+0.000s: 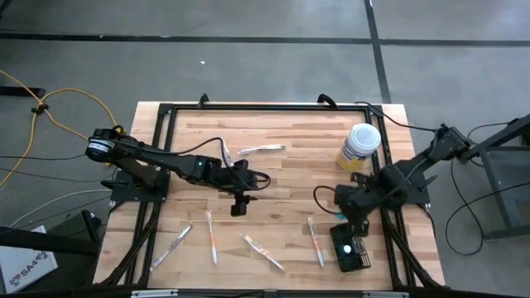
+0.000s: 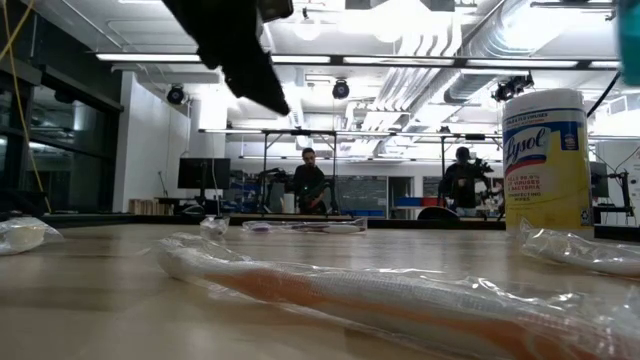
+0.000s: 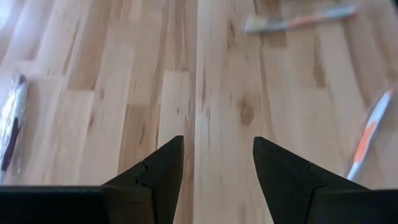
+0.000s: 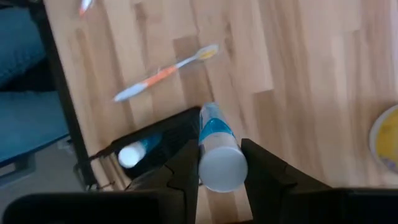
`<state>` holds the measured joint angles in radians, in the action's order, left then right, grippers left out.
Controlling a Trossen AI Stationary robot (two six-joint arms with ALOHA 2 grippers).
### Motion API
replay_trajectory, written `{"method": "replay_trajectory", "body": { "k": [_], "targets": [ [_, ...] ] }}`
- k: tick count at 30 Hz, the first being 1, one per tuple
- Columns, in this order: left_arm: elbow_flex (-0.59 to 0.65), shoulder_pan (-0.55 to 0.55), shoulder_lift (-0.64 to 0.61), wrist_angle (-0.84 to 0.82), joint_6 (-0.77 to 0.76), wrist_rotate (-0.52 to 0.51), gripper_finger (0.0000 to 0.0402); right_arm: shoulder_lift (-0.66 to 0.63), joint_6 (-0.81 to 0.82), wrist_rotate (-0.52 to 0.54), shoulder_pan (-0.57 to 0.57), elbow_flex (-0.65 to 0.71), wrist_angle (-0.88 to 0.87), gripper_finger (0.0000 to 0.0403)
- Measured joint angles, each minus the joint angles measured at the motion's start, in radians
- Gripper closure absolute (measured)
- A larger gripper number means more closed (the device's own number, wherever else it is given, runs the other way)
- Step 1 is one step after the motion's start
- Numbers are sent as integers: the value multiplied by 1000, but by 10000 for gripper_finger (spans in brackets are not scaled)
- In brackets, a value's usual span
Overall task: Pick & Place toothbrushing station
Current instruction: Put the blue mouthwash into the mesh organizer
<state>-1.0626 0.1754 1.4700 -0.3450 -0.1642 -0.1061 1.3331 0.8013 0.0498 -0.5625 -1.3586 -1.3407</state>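
Note:
The toothbrushing station, a small black wire-mesh basket (image 1: 352,255), stands near the table's front right corner and holds a white-capped item (image 4: 129,155). My right gripper (image 1: 349,217) hovers just beyond the basket's (image 4: 163,138) far side, shut on a blue and white tube with a white cap (image 4: 217,146). My left gripper (image 1: 240,204) hangs open over the bare middle of the table, with nothing between its fingers (image 3: 217,168). A wrapped orange and blue toothbrush (image 4: 166,72) lies flat on the wood beside the basket. My right gripper pinches the tube between its two fingers, one on each side of the body just below the white cap (image 4: 219,167). The fingers point steeply down and lie along the tube. It is lifted clear, cap end up toward the wrist and blue end (image 4: 210,118) pointing down.
A yellow canister with a white lid (image 1: 360,146) stands at the far right. Wrapped toothbrushes lie scattered: one far centre (image 1: 261,150), several along the near edge (image 1: 212,236) (image 1: 263,251) (image 1: 315,240). A black frame (image 1: 166,108) borders the table.

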Motion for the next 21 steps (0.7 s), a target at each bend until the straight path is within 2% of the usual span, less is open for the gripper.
{"method": "replay_trajectory", "body": {
  "k": [13, 21],
  "targets": [
    [0, 0, 0, 111, -20, 0, 217, 0, 242, -1, -179, 0, -5, 314],
    [0, 0, 0, 117, -20, 0, 217, 1, 297, 12, -238, 0, -2, 314]
  ]
}}
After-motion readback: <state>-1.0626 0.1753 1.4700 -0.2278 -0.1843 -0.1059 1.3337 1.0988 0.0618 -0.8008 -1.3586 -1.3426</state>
